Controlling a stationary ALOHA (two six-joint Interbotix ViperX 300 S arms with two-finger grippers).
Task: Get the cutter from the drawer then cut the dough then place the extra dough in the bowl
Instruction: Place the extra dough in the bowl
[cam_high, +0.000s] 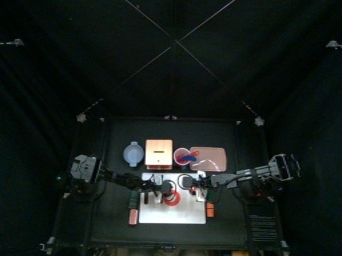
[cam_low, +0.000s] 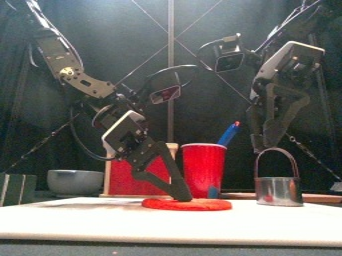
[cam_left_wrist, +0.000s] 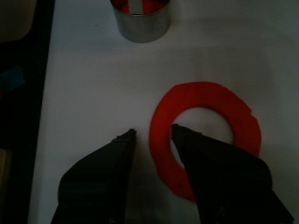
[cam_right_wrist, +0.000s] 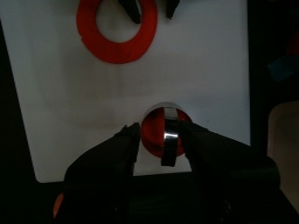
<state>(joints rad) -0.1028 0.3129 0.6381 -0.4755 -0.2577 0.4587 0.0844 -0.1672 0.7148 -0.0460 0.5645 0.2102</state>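
Straddling the red dough ring's (cam_left_wrist: 216, 93) band, left gripper (cam_left_wrist: 155, 144) narrowly parted; right gripper (cam_right_wrist: 160, 133) hangs open over the metal cutter (cam_low: 277, 190) on the white board (cam_right_wrist: 70, 131).

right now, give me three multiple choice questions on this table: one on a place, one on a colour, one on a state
1. Where is the cutter?
A in the drawer
B in the bowl
C on the board

2. What colour is the dough?
A red
B blue
C green

3. How is the left pincer?
A shut on the cutter
B open at the dough ring
C lifted high above the board

Answers:
1 C: the right wrist view shows it upright on the white board.
2 A: it shows red in the front view.
3 B: the left wrist view shows its jaws apart, down at the ring's band.
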